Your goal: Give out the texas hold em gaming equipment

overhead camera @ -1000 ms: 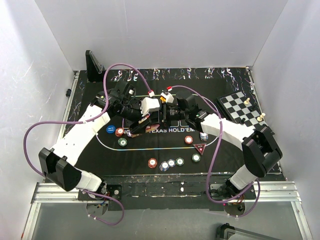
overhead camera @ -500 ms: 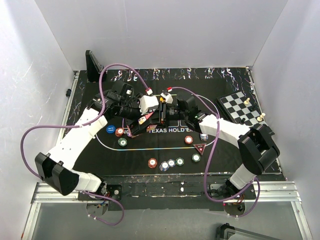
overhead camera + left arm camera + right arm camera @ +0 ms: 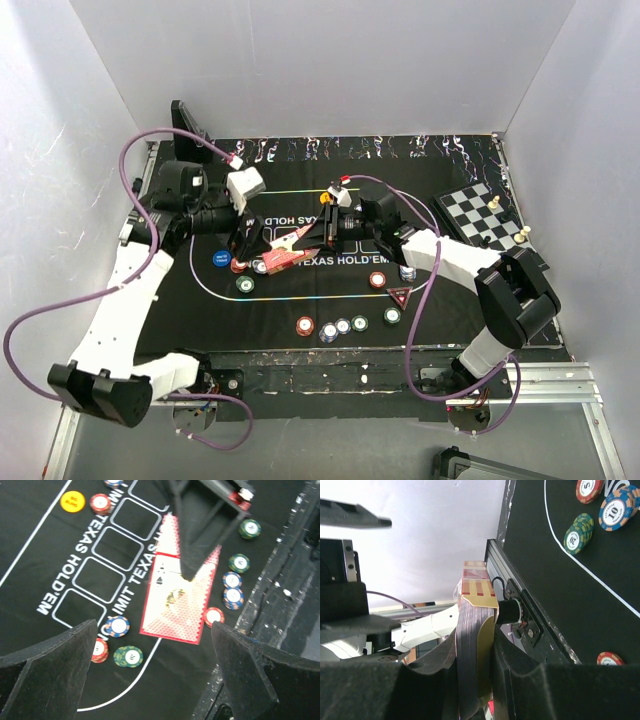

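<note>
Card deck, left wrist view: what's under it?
The black mat, its white print cut off by the card deck. A red-and-white chip pokes out at one corner. Anything else directly beneath is covered, and the deck's underside isn't visible.

A red-backed deck (image 3: 283, 253) slants over the middle of the mat (image 3: 280, 310), clamped at one end in the right gripper (image 3: 475, 655). Left of it lie a blue chip (image 3: 220, 258), a red chip (image 3: 240, 264) and a green chip (image 3: 245, 285). The triangular marker (image 3: 401, 296) lies to the right, near a chip stack (image 3: 407, 271); a row of chips (image 3: 343, 326) lines the near edge.
</note>
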`<state>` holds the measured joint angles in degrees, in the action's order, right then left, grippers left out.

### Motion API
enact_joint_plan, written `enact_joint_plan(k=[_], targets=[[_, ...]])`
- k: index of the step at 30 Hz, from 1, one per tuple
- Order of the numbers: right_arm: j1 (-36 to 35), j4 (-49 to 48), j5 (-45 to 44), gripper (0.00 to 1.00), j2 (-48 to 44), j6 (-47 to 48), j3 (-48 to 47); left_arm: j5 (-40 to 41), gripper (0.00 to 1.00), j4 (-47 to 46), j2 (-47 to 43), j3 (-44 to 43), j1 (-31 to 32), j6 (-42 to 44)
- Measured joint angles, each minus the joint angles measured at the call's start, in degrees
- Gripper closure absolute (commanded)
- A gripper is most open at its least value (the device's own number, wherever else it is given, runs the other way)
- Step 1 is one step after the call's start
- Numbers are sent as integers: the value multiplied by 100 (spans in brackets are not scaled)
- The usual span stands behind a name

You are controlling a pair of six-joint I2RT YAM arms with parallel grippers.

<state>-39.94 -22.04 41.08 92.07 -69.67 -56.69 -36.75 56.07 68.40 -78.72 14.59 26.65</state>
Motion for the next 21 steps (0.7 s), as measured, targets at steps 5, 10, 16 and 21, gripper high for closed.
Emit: enact_joint_plan(k=[5, 10, 16, 21], targets=[[-179, 452, -11, 87, 4, 197, -361, -376, 2, -136, -684, 763, 50, 260], [-343, 566, -20, 87, 7, 313, -767, -811, 2, -210, -929, 1202, 50, 798], [-474, 612, -37, 87, 7, 391, -837, -1163, 2, -13, -577, 1082, 4, 1458], [-487, 616, -37, 87, 7, 393, -837, -1373, 2, 450, -264, 826, -28, 1967]])
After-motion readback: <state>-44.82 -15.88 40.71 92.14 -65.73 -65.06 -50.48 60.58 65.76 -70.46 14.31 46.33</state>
